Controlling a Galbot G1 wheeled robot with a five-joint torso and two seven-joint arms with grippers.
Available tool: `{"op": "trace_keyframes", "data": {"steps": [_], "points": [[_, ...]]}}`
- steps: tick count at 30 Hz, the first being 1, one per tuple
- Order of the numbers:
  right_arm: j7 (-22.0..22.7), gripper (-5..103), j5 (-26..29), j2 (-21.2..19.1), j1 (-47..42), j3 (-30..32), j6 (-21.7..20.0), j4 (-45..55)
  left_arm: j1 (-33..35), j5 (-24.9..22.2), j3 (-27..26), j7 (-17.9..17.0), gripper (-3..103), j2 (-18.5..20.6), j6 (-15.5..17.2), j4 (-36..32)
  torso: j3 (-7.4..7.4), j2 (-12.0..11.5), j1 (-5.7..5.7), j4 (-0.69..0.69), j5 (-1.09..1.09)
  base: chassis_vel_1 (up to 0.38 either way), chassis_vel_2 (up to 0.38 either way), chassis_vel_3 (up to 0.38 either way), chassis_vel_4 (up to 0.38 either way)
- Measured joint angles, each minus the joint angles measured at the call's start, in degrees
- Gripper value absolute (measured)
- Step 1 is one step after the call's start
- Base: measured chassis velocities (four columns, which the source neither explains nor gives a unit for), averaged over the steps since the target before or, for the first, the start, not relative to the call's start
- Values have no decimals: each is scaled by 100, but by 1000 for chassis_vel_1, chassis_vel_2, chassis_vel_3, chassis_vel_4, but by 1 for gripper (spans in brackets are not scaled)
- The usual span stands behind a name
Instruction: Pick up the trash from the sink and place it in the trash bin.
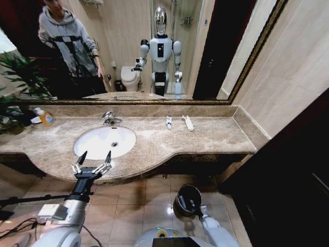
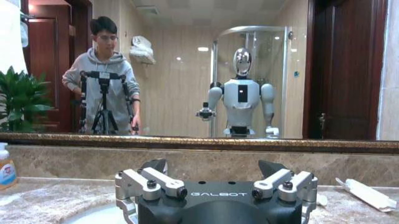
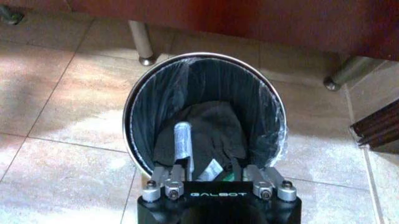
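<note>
The white oval sink (image 1: pixel 97 141) is set in the marble counter, with its rim (image 2: pixel 93 215) low in the left wrist view. My left gripper (image 1: pixel 92 160) (image 2: pixel 214 167) hangs open and empty at the sink's front edge. Trash lies on the counter to the right of the tap: a small white tube (image 1: pixel 168 122) and a flat white packet (image 1: pixel 188 123) (image 2: pixel 367 193). The black trash bin (image 1: pixel 180 198) (image 3: pixel 140 116) stands on the floor below the counter. My right gripper (image 1: pixel 194 205) (image 3: pixel 212 164) is open just above its mouth. A white tube (image 3: pixel 182 140) and a small green bit (image 3: pixel 219 171) lie inside the bin.
The chrome tap (image 1: pixel 108 118) stands behind the basin. An orange-labelled soap bottle (image 1: pixel 45 117) (image 2: pixel 5 168) and a plant (image 1: pixel 15 77) are at the far left. The mirror reflects the robot and a person. Metal legs (image 3: pixel 142 44) stand behind the bin, and a dark cabinet (image 1: pixel 288 170) is on the right.
</note>
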Motion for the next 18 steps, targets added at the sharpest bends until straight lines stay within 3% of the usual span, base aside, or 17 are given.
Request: {"op": "trace_keyframes", "data": {"steps": [6, 15, 18], "points": [[28, 61, -35, 17, -83, 2, 0, 59, -1, 0, 0, 0, 100, 0, 0, 0, 0, 0, 0, 0, 0, 0, 0, 0, 0], [49, 97, -130, -15, -419, 135, 9, 248, 0, 0, 0, 0, 100, 0, 0, 0, 0, 0, 0, 0, 0, 0, 0, 0, 0], [43, 99, -150, -5, -530, 183, 61, 267, 0, 0, 0, 0, 100, 0, 0, 0, 0, 0, 0, 0, 0, 0, 0, 0, 0]]}}
